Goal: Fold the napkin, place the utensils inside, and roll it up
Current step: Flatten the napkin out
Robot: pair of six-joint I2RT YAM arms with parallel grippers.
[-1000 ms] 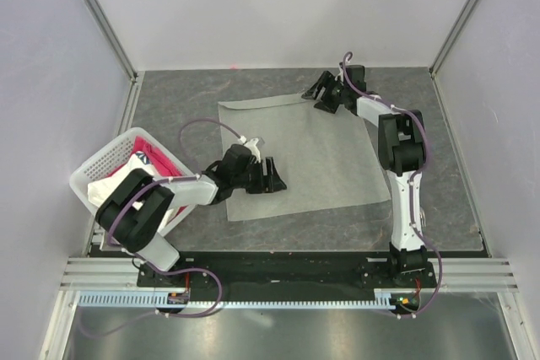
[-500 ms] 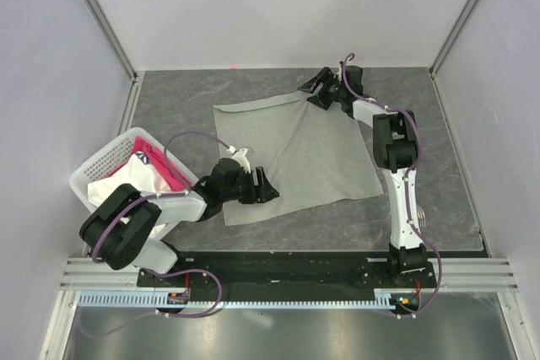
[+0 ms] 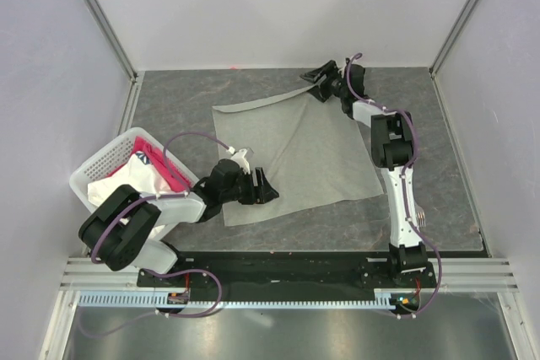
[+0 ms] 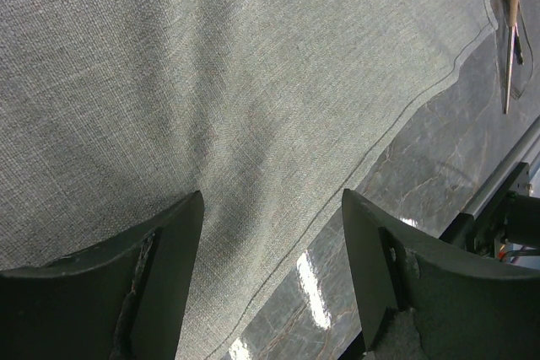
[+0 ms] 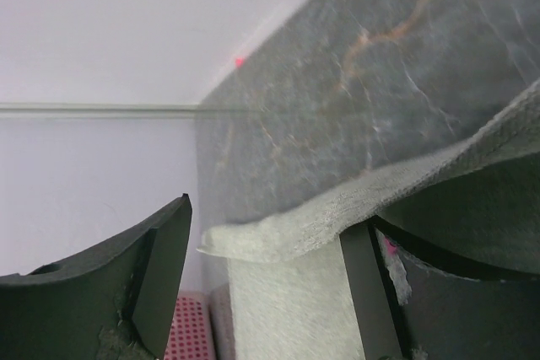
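Observation:
The grey-green napkin (image 3: 299,149) lies spread flat mid-table. My left gripper (image 3: 263,187) hovers open over its near-left part. In the left wrist view that gripper (image 4: 272,200) has cloth (image 4: 211,82) beneath it, and the hem runs diagonally between the fingers. My right gripper (image 3: 319,82) is at the napkin's far corner, open. In the right wrist view the raised napkin edge (image 5: 337,208) drapes across the gap of this gripper (image 5: 266,217) and rests on its right finger. The utensils (image 4: 510,14), thin wooden sticks, lie just beyond the napkin's corner. In the top view they show faintly as utensils (image 3: 419,222) near the right arm's base.
A white perforated basket (image 3: 89,173) holding a pink cloth (image 3: 159,166) and a white cloth stands at the left, close to the left arm. White walls enclose the table on three sides. The basket's pink mesh (image 5: 190,330) shows low in the right wrist view.
The left gripper has drawn back toward the near left, and the napkin has shifted and turned with it. The right gripper has moved slightly farther back with the far corner raised.

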